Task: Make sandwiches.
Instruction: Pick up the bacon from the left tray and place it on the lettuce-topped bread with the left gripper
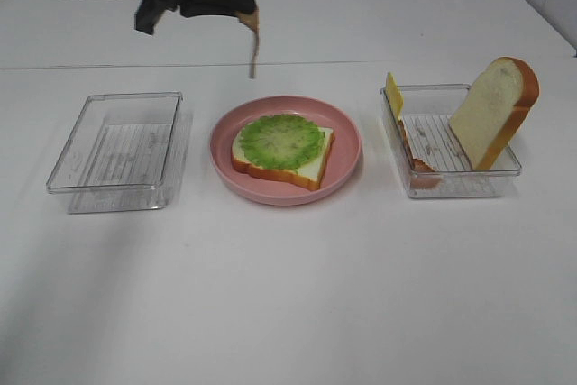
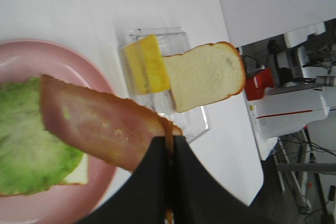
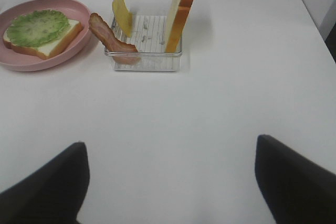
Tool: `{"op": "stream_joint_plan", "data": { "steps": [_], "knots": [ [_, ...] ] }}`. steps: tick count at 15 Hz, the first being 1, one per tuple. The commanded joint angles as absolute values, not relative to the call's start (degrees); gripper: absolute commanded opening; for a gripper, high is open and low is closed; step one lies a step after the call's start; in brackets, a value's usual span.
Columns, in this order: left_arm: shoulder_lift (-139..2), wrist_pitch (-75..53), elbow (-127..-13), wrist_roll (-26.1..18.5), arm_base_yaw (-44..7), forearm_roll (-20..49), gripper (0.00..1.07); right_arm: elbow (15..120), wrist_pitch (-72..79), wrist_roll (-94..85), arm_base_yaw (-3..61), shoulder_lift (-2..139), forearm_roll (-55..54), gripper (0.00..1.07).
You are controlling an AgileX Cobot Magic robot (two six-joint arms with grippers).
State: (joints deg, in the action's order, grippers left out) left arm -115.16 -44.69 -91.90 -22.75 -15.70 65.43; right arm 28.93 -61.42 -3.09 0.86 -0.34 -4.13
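A bread slice [image 1: 306, 167] topped with a green lettuce leaf [image 1: 280, 139] lies on the pink plate [image 1: 347, 137]. My left gripper [image 1: 245, 17] is shut on a reddish-brown bacon strip [image 1: 254, 50] that hangs above and behind the plate; the left wrist view shows the strip [image 2: 100, 127] over the lettuce [image 2: 26, 145]. In the right clear tray [image 1: 451, 182] a second bread slice [image 1: 491, 110] stands upright, a yellow cheese square [image 1: 393, 94] leans on the left wall, and another bacon strip [image 1: 416, 167] lies beside it. My right gripper [image 3: 170, 182] is open over bare table, well short of that tray [image 3: 144, 61].
An empty clear tray [image 1: 117, 146] stands left of the plate. White table extends to the front edge. In the left wrist view, equipment and a red object [image 2: 260, 85] stand beyond the table's far side.
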Motion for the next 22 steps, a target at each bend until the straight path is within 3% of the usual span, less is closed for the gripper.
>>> {"op": "stream_joint_plan", "data": {
  "steps": [1,5,10,16,22],
  "knots": [
    [-119.46,-41.6,-91.96,-28.59,-19.19,76.2,0.0,28.88,-60.73,-3.55,0.57,-1.09,-4.13,0.81],
    [-126.17,-41.54,-91.96,-34.15,-21.2,84.57,0.0,28.88,-60.73,-3.55,0.57,-1.09,-4.13,0.81],
    [-131.67,-45.03,-91.85,-33.69,-20.23,84.17,0.0,28.88,-60.73,-3.55,0.57,-1.09,-4.13,0.81],
    [-131.78,-50.94,-91.85,-40.62,-20.23,86.8,0.0,28.88,-60.73,-3.55,0.57,-1.09,-4.13,0.81],
    [-131.78,-50.53,-91.96,-41.2,-20.23,89.84,0.0,28.88,-60.73,-3.55,0.57,-1.09,-4.13,0.81]
  ]
}}
